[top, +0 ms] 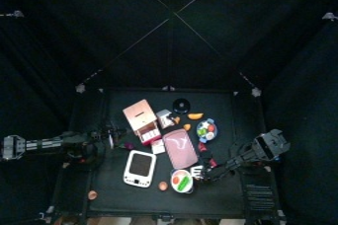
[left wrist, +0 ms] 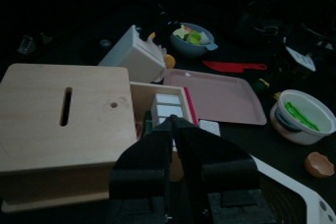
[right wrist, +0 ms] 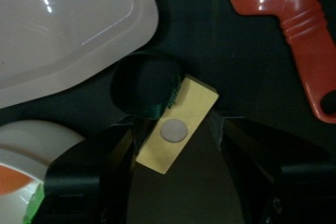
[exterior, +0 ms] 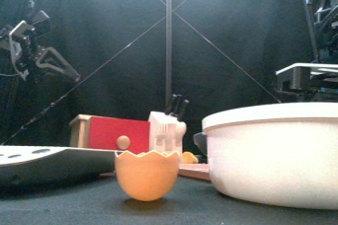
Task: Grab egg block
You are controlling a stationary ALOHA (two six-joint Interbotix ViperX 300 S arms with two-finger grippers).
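Observation:
The egg block [right wrist: 180,122] is a pale yellow flat block with a white round spot. It lies on the black table next to a dark round object [right wrist: 147,79]. My right gripper [right wrist: 179,141] is open, with one jaw on each side of the block and low over it. In the top view the right gripper [top: 212,173] is at the table's front right, beside the bowl. My left gripper [left wrist: 174,154] is part open and empty, resting over a wooden box [left wrist: 66,120] at the table's left [top: 87,153].
A red knife [right wrist: 282,22], a pink tray and a white bowl [right wrist: 24,159] crowd the block. Also on the table are a white device [top: 138,167], an orange eggshell cup [exterior: 146,175] and a large white bowl [exterior: 271,155].

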